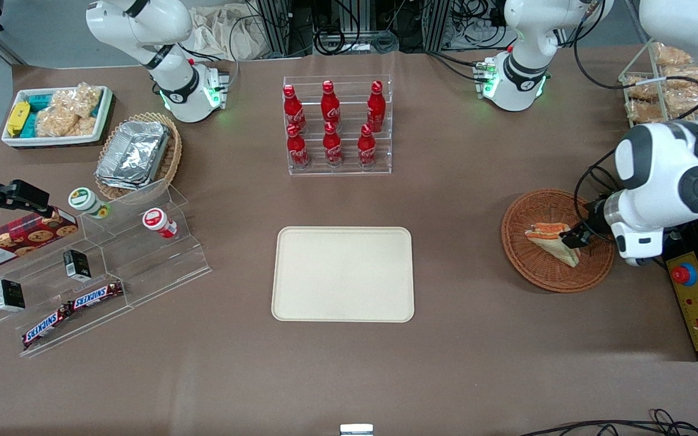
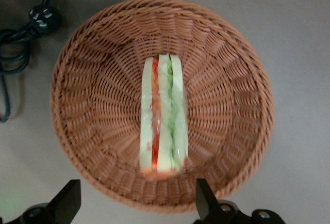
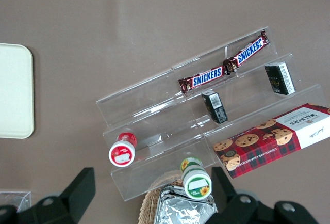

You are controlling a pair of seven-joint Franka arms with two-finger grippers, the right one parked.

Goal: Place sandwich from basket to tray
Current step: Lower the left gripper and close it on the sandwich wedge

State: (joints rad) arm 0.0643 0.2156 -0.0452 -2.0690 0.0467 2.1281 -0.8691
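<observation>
Sandwich (image 2: 164,115): wrapped wedge lying in the wicker basket (image 2: 93,69), well apart from the tray (image 1: 343,274), gripper (image 2: 135,199) poised above with jaws spread, holding nothing; likely light, soft, slippery, best pinched gently across its bread faces.

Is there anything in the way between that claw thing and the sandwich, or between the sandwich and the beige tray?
Nothing visible. The gripper hovers open over the basket, its fingers on either side of the sandwich. Only bare table lies between the basket and the tray.
</observation>
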